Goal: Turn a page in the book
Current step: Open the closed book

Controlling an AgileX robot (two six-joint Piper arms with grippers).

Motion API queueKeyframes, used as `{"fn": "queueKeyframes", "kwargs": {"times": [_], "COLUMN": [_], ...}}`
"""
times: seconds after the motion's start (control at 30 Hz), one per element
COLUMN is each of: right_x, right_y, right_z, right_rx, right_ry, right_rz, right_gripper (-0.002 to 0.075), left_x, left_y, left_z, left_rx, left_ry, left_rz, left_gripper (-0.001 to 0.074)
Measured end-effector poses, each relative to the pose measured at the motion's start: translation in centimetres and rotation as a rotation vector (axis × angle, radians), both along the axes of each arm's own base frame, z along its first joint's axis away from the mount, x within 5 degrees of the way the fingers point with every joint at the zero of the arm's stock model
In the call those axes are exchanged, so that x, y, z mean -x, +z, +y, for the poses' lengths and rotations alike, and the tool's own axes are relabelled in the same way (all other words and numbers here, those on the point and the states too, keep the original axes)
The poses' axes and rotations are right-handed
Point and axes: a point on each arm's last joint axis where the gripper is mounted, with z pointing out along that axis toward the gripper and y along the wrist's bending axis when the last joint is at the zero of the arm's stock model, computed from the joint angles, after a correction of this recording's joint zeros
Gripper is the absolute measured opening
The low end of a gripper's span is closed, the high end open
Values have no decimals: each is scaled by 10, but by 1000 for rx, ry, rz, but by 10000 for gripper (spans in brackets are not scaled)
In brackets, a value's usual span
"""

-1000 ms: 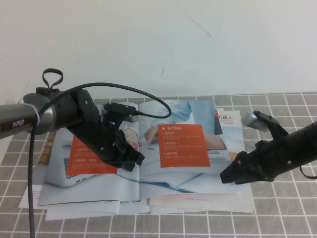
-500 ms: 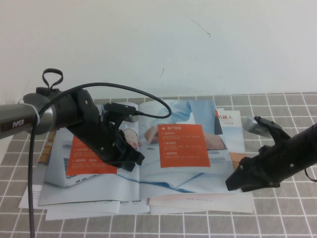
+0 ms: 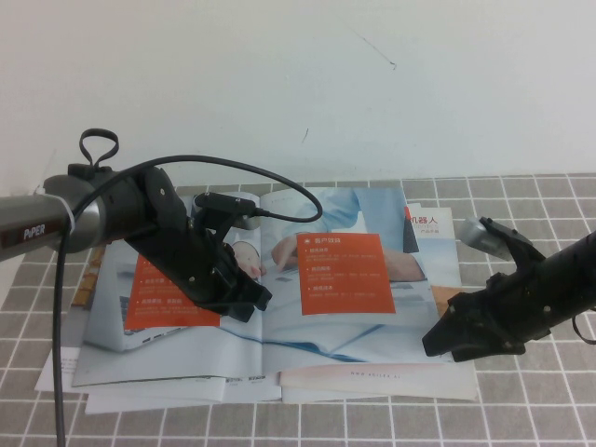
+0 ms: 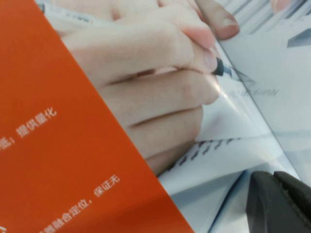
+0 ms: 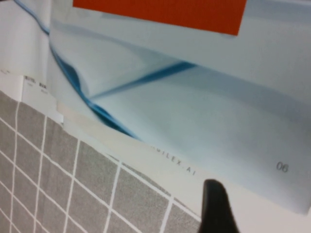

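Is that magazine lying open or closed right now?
Open: the magazine lies spread flat, both pages showing. The shut left gripper presses near its middle fold; the open right gripper is at its right edge.

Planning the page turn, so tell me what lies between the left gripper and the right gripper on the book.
In the high view, the right-hand page with its orange text panel spans between the shut left gripper and the open right gripper on the book.

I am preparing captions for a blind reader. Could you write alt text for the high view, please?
An open book lies on a grey tiled table, showing two orange text panels. The left hand, shut, presses near the book's spine; the right hand, open, is at the lower right corner of the right page. More papers lie underneath.
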Motion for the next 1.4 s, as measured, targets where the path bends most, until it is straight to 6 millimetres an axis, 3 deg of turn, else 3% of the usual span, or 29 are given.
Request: {"fn": "queueKeyframes", "kwargs": {"times": [1.4], "right_x": [-3], "right_y": [-11], "right_z": [6], "right_rx": [-76], "right_ry": [-35], "right_rz": [49], "right_gripper": [406], "left_x": [0], "left_y": [-1], "left_z": [0], "left_rx": [0], "left_ry": [1], "left_rz": [-1], "left_gripper": [-4]}}
